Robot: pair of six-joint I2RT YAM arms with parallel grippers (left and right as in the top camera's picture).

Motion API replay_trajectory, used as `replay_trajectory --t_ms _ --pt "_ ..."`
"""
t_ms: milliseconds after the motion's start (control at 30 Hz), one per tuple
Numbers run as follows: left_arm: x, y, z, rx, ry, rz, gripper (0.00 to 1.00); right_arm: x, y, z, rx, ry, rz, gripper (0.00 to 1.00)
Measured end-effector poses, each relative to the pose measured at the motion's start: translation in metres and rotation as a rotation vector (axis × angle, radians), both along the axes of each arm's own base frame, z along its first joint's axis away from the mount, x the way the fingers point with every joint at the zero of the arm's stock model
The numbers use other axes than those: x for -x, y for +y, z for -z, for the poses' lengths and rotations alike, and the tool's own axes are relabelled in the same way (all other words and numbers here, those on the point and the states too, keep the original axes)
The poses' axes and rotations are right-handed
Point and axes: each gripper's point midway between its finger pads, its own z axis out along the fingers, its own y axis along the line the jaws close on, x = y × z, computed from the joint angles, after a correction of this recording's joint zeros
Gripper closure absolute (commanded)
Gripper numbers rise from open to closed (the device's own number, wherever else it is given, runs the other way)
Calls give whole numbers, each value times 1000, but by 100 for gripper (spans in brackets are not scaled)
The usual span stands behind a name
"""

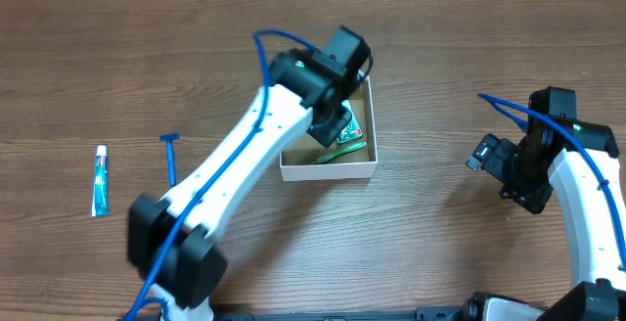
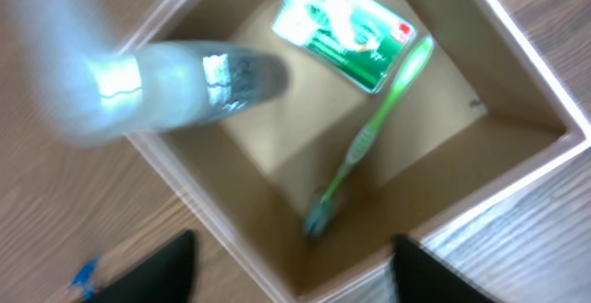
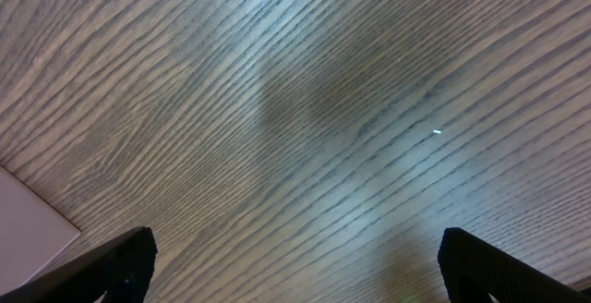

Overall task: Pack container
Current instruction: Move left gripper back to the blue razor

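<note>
The container (image 1: 328, 171), a small square shallow box with thin white walls and brown cardboard floor, sits on the wooden counter (image 1: 440, 252) under my left gripper (image 2: 294, 248), which is spread and empty. A green plastic toothbrush (image 2: 365, 141) lies inside. I judge the box light, with walls easy to bend; I would pinch one wall's rim and keep it level. My right gripper (image 3: 297, 248) is spread also.

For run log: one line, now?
left gripper open over container | inside: toothbrush, green packet, clear bottle | right gripper open
</note>
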Motion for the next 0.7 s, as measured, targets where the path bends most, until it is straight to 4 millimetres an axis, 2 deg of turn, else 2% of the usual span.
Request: replay_trajectory --t_ms 67,167,267,333,400,433,467,500,567,700 --pt "1 15 -31 23 -59 -67 0 0 0 0 0 0 0 0" --pt "8 54 -73 60 -135 -209 0 0 0 0 0 0 0 0" --pt "11 117 -100 86 -178 -432 0 0 0 0 0 -1 0 0" --pt "6 156 -104 94 -195 -576 0 -1 0 0 1 -3 0 0" --pt "0 191 -92 98 -181 -703 0 -1 0 0 1 -4 0 0" --pt "-1 203 -84 98 -166 -742 0 -1 0 0 1 -4 0 0" --pt "-5 218 -67 107 -144 -803 0 -2 0 0 1 -6 -1 0" --pt "-6 227 -55 108 -125 -831 0 -2 0 0 1 -7 -2 0" --pt "-6 245 -18 117 -71 -896 0 -1 0 0 1 -6 -2 0" --pt "9 264 51 123 38 -977 0 -2 -1 0 2 -7 -2 0"
